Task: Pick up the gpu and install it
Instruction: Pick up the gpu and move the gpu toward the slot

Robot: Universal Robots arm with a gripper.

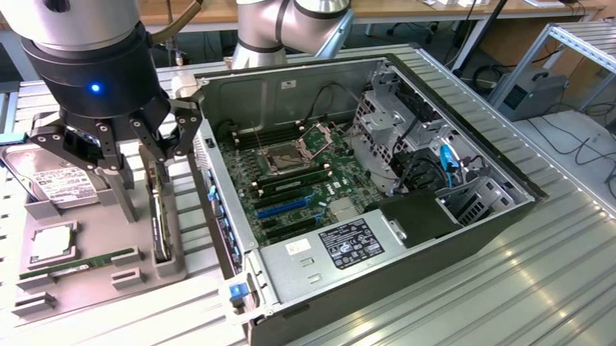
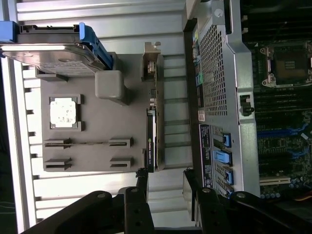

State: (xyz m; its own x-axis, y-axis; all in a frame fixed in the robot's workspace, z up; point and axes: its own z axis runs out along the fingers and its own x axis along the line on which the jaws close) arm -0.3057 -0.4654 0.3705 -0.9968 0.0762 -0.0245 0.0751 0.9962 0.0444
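Grey tray (image 1: 91,288) (image 2: 97,124): one moulded holder on the slatted metal table (image 1: 520,288), at the exterior view's left of the opened case, carrying four parts.
Gpu (image 1: 161,225) (image 2: 150,139): one dark card standing on its long edge in the tray slot nearest the case, with a silvery bracket at one end. It is not yet lifted and not in the case.
Gripper (image 1: 140,191) (image 2: 165,183): one, with two fingers part open and nothing between them. It hangs over the tray near the gpu. In the wrist view one fingertip (image 2: 142,178) sits just off the card's end, and whether they touch cannot be told.
Hard drive (image 1: 58,184) (image 2: 48,58): one, silver with a white label, propped at a corner of the tray.
Processor chip (image 1: 53,245) (image 2: 64,112): one, square and silvery, flat in its recess.
Memory stick (image 1: 77,265) (image 2: 87,143): one narrow green strip, held on edge between tray blocks.
Computer case (image 1: 385,288) (image 2: 219,73): one tower lying on its side with its side open.
Motherboard (image 1: 288,184): one, exposed inside the case, with one processor socket (image 1: 286,155) (image 2: 287,63).
Power supply (image 1: 337,249): one, labelled, at the near end of the case.
Blue clips (image 2: 220,157): at least four, on the case's rear panel.
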